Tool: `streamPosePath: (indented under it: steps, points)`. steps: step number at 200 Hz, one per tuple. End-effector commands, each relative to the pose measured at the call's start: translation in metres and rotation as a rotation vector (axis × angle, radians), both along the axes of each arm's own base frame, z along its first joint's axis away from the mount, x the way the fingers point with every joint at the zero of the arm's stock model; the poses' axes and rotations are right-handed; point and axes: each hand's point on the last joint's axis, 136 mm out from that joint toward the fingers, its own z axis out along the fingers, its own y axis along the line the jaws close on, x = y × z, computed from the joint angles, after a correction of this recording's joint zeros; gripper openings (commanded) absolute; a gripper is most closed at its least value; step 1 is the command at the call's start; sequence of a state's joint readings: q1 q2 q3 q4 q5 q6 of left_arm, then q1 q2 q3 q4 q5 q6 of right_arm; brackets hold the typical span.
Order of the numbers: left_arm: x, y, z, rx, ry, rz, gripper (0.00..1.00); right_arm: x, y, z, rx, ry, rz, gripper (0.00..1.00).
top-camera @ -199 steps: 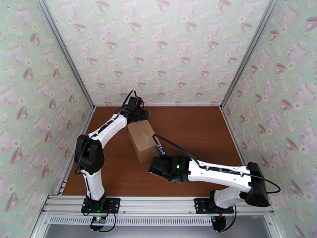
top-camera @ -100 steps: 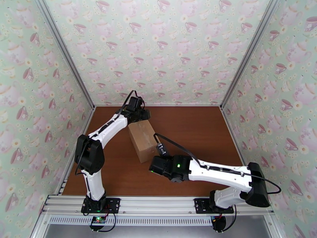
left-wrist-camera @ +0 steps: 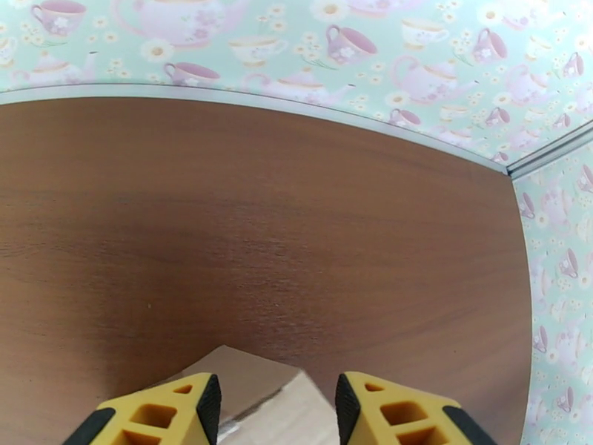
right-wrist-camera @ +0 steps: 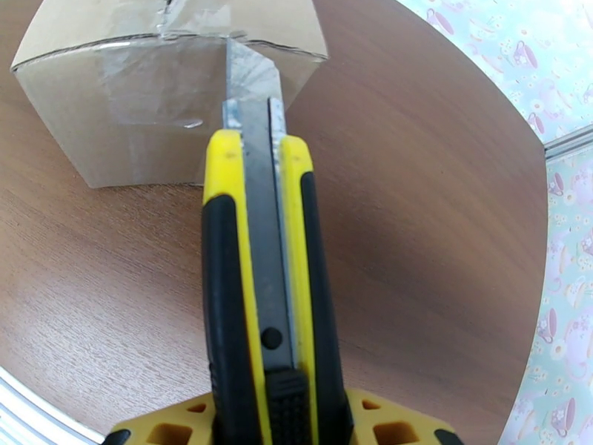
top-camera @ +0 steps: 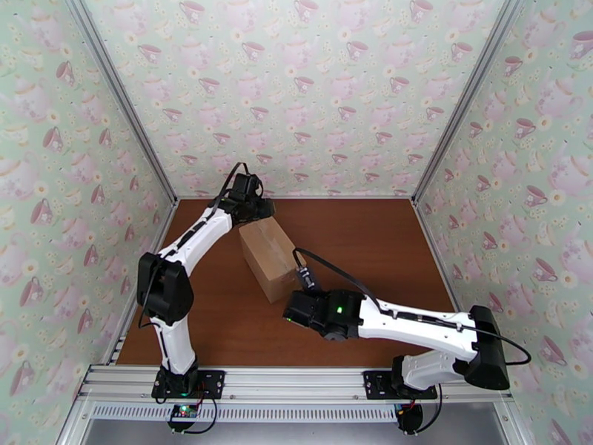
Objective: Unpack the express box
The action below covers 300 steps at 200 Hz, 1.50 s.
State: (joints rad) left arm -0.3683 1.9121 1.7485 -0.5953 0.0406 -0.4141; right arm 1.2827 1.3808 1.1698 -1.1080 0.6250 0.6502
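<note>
Left arm (top-camera: 196,235) & right arm (top-camera: 415,324): white tubular links w/ black joint housings, with thin black cables (top-camera: 305,277) alongside. Green LED (top-camera: 339,309) lit nr right wrist. Fingers (left-wrist-camera: 159,417) are yellow, moulded w/ cut-out pockets and dark inner faces.

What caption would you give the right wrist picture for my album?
The right hand holds a yellow utility knife, blade tip at the taped edge of the express box.
</note>
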Motion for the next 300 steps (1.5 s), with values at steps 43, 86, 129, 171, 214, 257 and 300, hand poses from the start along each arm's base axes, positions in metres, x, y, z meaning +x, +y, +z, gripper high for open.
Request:
streamPosePath:
  steps: [43, 86, 129, 171, 214, 257, 300]
  points:
    - [-0.011, 0.023, -0.002, 0.032, 0.01, 0.019, 0.48, 0.005, 0.005, 0.003, 0.013, -0.033, -0.007, 0.0]
    - [-0.011, 0.026, -0.001, 0.029, 0.008, 0.022, 0.48, 0.006, 0.006, 0.0, -0.019, -0.027, -0.007, 0.0]
    - [-0.011, 0.026, -0.001, 0.025, 0.008, 0.022, 0.48, 0.007, 0.003, 0.001, -0.027, -0.035, -0.024, 0.0]
    - [-0.011, 0.025, -0.001, 0.022, 0.008, 0.021, 0.48, 0.011, 0.002, 0.007, -0.029, -0.063, -0.036, 0.0]
    - [-0.011, 0.026, -0.001, 0.022, 0.008, 0.022, 0.48, 0.014, -0.001, 0.009, -0.034, -0.072, -0.05, 0.0]
    - [-0.012, 0.026, 0.0, 0.021, 0.007, 0.022, 0.47, 0.015, -0.002, 0.007, -0.035, -0.062, -0.058, 0.0]
    - [-0.012, 0.026, -0.001, 0.021, 0.009, 0.022, 0.47, 0.012, -0.005, 0.002, -0.03, -0.043, -0.063, 0.0]
